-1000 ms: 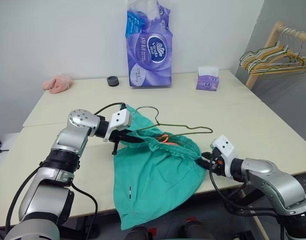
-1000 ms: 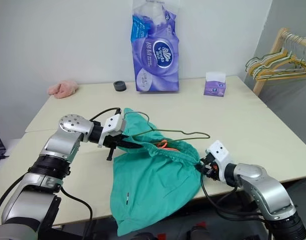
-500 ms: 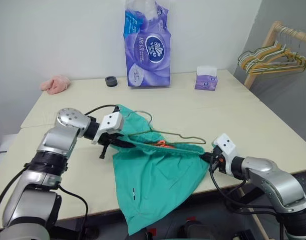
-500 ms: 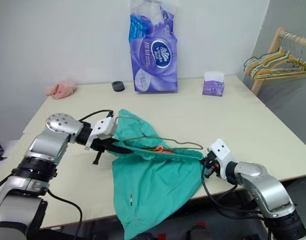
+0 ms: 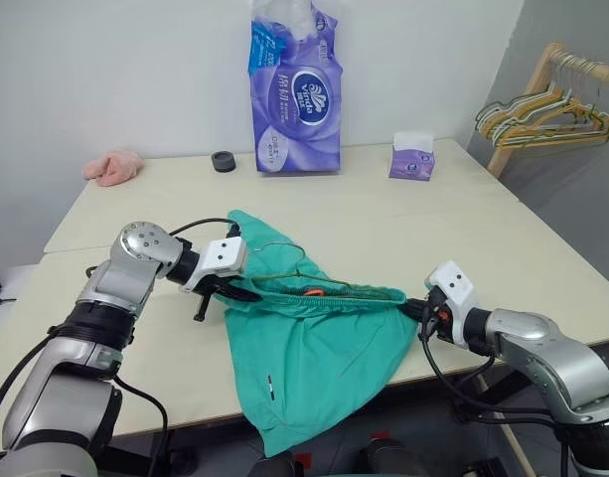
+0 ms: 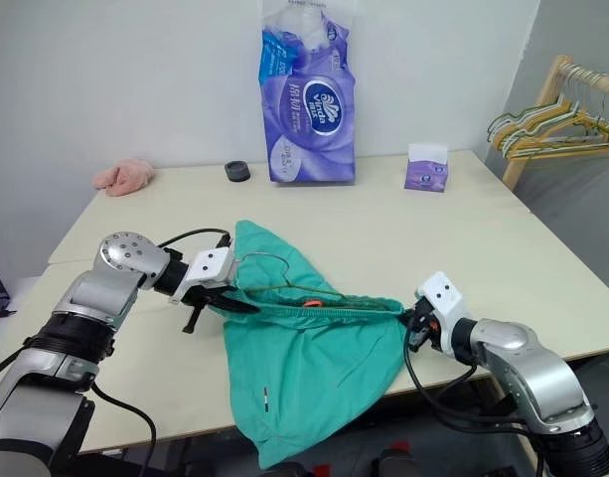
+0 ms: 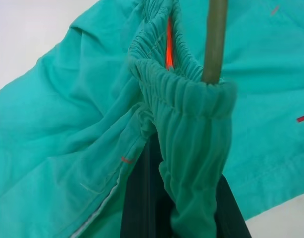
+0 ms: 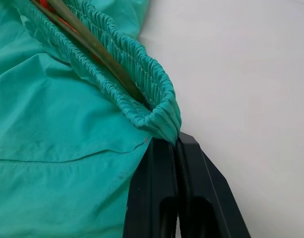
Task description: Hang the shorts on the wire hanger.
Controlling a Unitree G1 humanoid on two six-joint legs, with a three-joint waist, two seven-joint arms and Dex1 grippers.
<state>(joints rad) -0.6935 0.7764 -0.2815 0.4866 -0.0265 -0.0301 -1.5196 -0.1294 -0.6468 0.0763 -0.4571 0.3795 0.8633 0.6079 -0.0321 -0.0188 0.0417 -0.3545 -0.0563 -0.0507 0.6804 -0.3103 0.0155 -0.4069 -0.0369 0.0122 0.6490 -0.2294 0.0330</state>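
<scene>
Crosswise, the shorts (image 5: 314,338) stretch waistband-taut between left gripper (image 5: 246,293) and right gripper (image 5: 415,308).

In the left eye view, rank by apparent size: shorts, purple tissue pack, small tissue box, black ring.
1. The shorts, stretched between both end effectors, look largest.
2. The purple tissue pack.
3. The small tissue box.
4. The black ring, smallest.
The shorts lie nearer the camera, which enlarges them, but the order looks safe.
</scene>
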